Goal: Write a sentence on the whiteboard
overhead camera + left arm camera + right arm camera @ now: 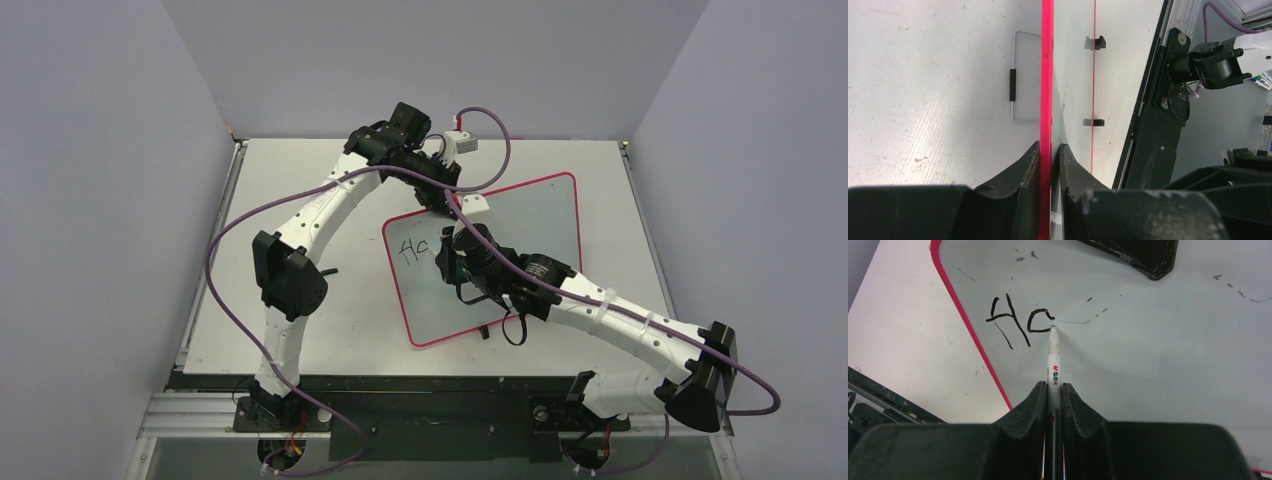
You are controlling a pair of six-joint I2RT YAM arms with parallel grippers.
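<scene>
Hard to read from above: just two small black letters of the sentence (412, 250) near the left edge of the whiteboard (540, 225), set askew on the table (605, 240), with both wrists crowding over it and hiding the fingertips. Clearer from the right wrist: roughly "Hc", plus faint stray dashes; right gripper (1052, 387) clamped on a white M&G marker (1053, 360), tip touching the end of the second letter. Shown only from the left wrist: left gripper (1050, 147) pinching the board's red rim (1047, 75) edge-on, two black tabs (1095, 43) beyond. Unclear whether that edge is lifted. Writing out of frame there.
</scene>
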